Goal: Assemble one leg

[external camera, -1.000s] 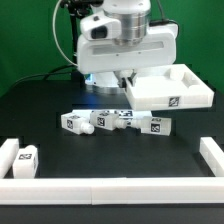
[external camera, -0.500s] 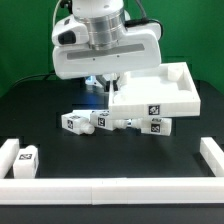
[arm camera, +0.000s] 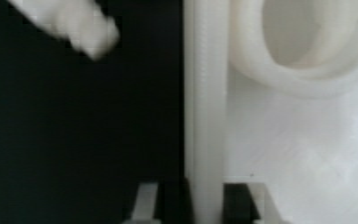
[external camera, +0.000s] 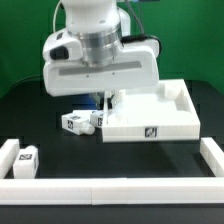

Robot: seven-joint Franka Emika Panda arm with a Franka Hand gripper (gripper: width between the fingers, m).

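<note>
The pincer point(arm camera: 197, 203) is clamped on the side wall of the white tray point(external camera: 125, 128), with one finger on each side of the wall. Nearest in the exterior view runs a white rail point(external camera: 110, 188), and a small post point(external camera: 27, 158) rests in its corner at the exterior view's left. Behind it, on the black table point(external camera: 60, 150), the leg point(external camera: 74, 123) lies free, just beside the tray. I judge it light, stiff and rather smooth, so it is best taken by two flat opposite faces, near the middle. Its stickers show only black-and-white patterns, no readable words.
</note>
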